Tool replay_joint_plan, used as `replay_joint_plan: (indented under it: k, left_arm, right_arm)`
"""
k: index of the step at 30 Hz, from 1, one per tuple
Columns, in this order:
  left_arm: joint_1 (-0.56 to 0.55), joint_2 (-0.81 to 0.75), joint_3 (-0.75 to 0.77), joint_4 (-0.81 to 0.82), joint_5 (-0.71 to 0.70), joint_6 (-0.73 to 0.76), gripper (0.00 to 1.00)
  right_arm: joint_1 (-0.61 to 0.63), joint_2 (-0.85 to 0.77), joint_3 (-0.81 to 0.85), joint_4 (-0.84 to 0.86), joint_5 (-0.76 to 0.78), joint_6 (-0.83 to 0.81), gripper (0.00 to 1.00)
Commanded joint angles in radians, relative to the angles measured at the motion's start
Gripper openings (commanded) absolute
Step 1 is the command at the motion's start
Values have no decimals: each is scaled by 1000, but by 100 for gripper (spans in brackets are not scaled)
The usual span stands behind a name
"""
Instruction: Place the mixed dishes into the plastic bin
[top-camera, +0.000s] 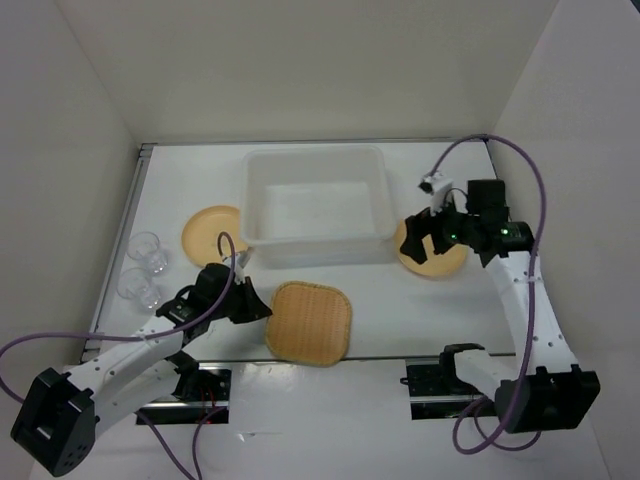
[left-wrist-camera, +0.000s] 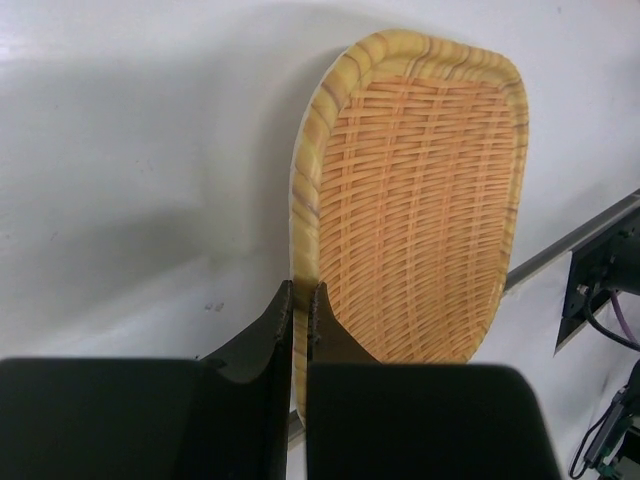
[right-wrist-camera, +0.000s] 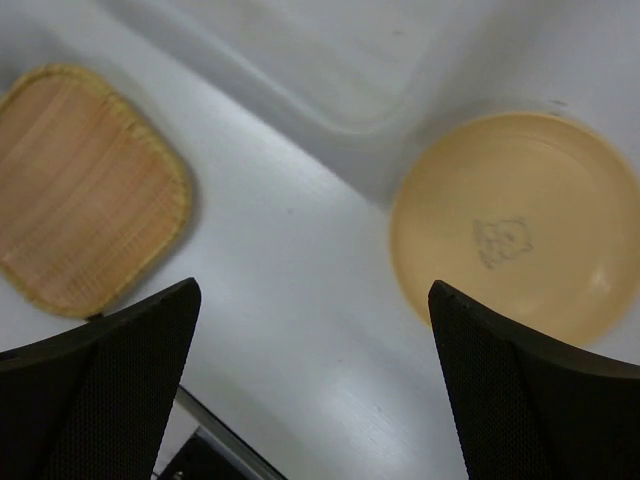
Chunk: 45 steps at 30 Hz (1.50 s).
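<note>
Black fingers of the left gripper (left-wrist-camera: 302, 298) are filling the bottom of the left wrist view, and they are pinching the near rim of the woven plate (left-wrist-camera: 420, 200) with barely a sliver of gap between them. That plate is lying on the counter (top-camera: 400, 300) just in front of the plastic bin (top-camera: 314, 151) (nothing is showing inside it, by the look of it). Over on the other side, the right gripper (right-wrist-camera: 315, 395) is hanging spread wide above a round plate (right-wrist-camera: 515, 225), which is resting just beside the bin's right wall. A second round plate (top-camera: 213, 232) and two clear cups (top-camera: 146, 250) are sitting to the left of the bin. The step in hand looks like lifting the woven plate. Doing it well is going to mean gripping that thin rim firmly, tipping the plate up gently so it isn't sliding out, carrying it clear over the bin's near rim, and letting go only once it is low inside.
</note>
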Motion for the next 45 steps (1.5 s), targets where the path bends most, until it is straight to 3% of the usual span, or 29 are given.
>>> replay_joint_plan:
  k: [1,3,9,17,21,22,24,25,29,31,37,40,45]
  left_arm:
    - [-4,-16,-23,10,-17,-22,0]
    - [-4,-16,-32,21,-17,-33,0]
    - [-4,48,-43,67,17,-14,0]
    - [-4,151,-25,99,68,32,0]
    - [-4,162,-25,108,68,32,0]
    - [-4,162,-25,108,68,32,0]
    - [-4,162,-25,99,68,32,0]
    - [-4,162,-25,99,77,32,0]
    - [-4,162,-25,99,77,32,1]
    - [-4,162,-25,99,86,32,2]
    - [-4,175,-25,99,97,41,4]
    - [-4,206,-15,99,97,41,6]
    - [-4,266,-5,110,97,52,6]
  right_arm:
    - [197,12,8,-36,-24,16,99]
    - [314,33,-2,-17,-33,32,99]
    - [449,179,-31,21,-33,44,99]
    - [573,415,-2,10,-24,44,80]
    - [622,504,37,-2,0,55,45]
    - [622,504,37,-2,28,55,29]
    - [622,504,37,27,81,55,22]
    - [632,504,37,36,106,73,12]
    - [687,438,28,46,279,73,0]
    - [736,405,-6,46,430,52,0]
    - [868,385,-24,36,545,-74,0]
    - [972,356,-132,91,752,-189,0]
    - [984,248,-253,122,789,-356,0]
